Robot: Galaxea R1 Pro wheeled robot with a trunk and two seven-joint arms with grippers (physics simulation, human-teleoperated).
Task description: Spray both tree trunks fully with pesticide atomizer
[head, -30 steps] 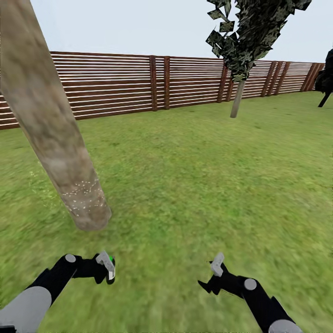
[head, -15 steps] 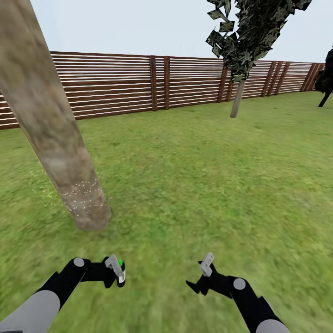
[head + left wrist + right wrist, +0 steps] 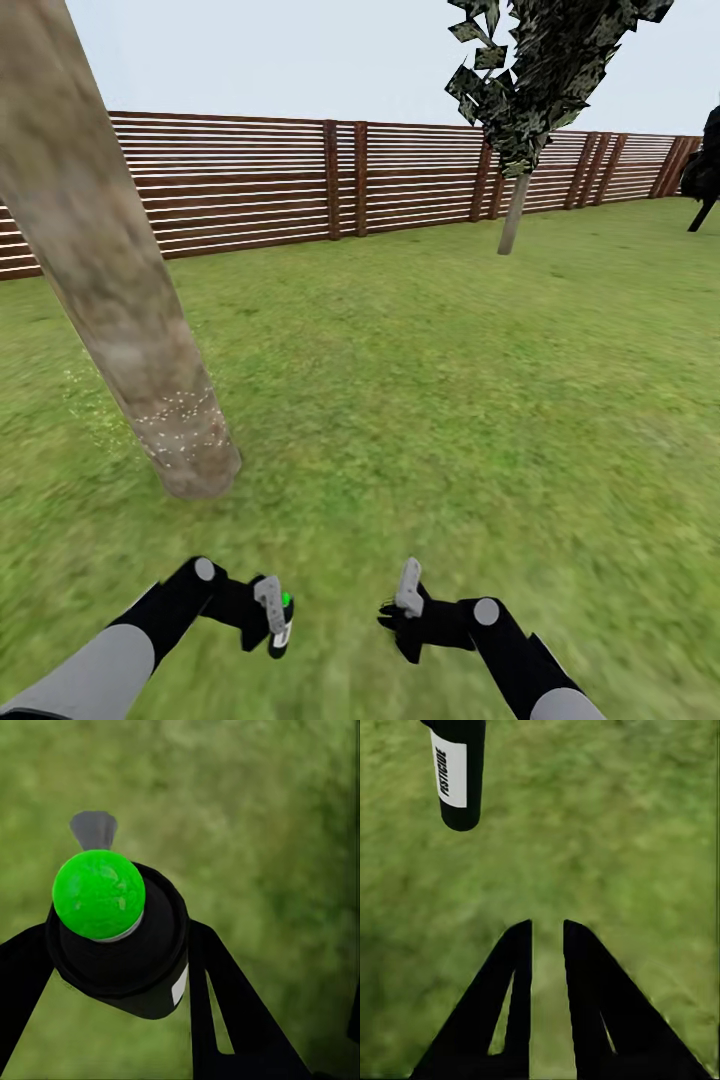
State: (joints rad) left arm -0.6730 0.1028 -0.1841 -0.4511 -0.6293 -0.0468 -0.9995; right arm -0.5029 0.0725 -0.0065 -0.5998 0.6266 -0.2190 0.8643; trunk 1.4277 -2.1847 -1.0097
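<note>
the small dark pesticide bottle [image 3: 124, 945], white-labelled and capped here with a bright green ball top, is already off the ground: the left gripper [image 3: 275, 622] has its black fingers [image 3: 225, 1009] clamped on either side of it, low over the grass. from the right wrist view the same bottle hangs over the lawn, its "pesticide" label readable. so the pick-up looks done.

the near tree trunk [image 3: 110, 270], a thick mottled beige-grey leaning column, carries a band of fine white specks just above its base, which i take for spray already landed; the rest of it looks bare, so coverage there seems only begun. the second slim-trunked tree [image 3: 513, 212] stands well off by the brown slatted wooden fence [image 3: 260, 180] and shows no speckling i can make out, though it is too far to be sure. most of the spraying is left, by my reckoning.

the right gripper [image 3: 405, 610] holds nothing, its two dark fingers [image 3: 514, 997] drawn close with only a thin gap over the green lawn [image 3: 450, 380].

against the frames just before, both grippers have slid inward toward each other and a little lower in the head view, the left bringing the bottle with it. trunk, fence and far tree sit just as they did.
</note>
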